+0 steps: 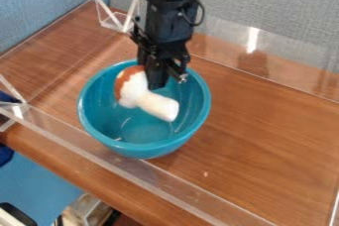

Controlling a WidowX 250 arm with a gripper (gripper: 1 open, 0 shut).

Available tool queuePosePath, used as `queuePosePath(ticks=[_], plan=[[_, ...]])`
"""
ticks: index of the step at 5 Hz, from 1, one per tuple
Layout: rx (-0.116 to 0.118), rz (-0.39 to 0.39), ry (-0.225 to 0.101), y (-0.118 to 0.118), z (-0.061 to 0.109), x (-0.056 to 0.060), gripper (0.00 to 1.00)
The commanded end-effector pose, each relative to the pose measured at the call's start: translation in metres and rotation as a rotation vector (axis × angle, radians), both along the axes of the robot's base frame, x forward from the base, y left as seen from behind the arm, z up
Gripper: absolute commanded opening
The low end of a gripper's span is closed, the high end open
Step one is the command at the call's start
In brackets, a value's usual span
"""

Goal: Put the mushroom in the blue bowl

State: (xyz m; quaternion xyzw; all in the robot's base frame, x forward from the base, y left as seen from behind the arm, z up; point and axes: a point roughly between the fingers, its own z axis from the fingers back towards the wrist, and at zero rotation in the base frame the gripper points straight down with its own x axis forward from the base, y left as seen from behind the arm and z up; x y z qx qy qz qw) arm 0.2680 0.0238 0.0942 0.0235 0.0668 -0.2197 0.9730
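Note:
The blue bowl sits on the wooden table, left of centre. My gripper points straight down into the bowl from above, black and narrow, its fingers shut on the mushroom. The mushroom hangs tilted within the bowl. Its reddish-brown cap shows to the left of the fingers, and its cream stem slants down to the right. The fingers hide where they meet the mushroom.
A low clear acrylic wall runs along the table's front edge, and another stands at the back. Bare wood lies to the right of the bowl. A blue backdrop rises behind the table.

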Motion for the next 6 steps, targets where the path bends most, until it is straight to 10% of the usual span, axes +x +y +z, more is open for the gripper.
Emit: queuePosePath(ticks=[1,6], plan=[[-0.011,0.006,-0.049,0.009,0.009,-0.004,0.00],[-0.026,-0.158,0.004,0.025,-0.060,-0.009,0.00]])
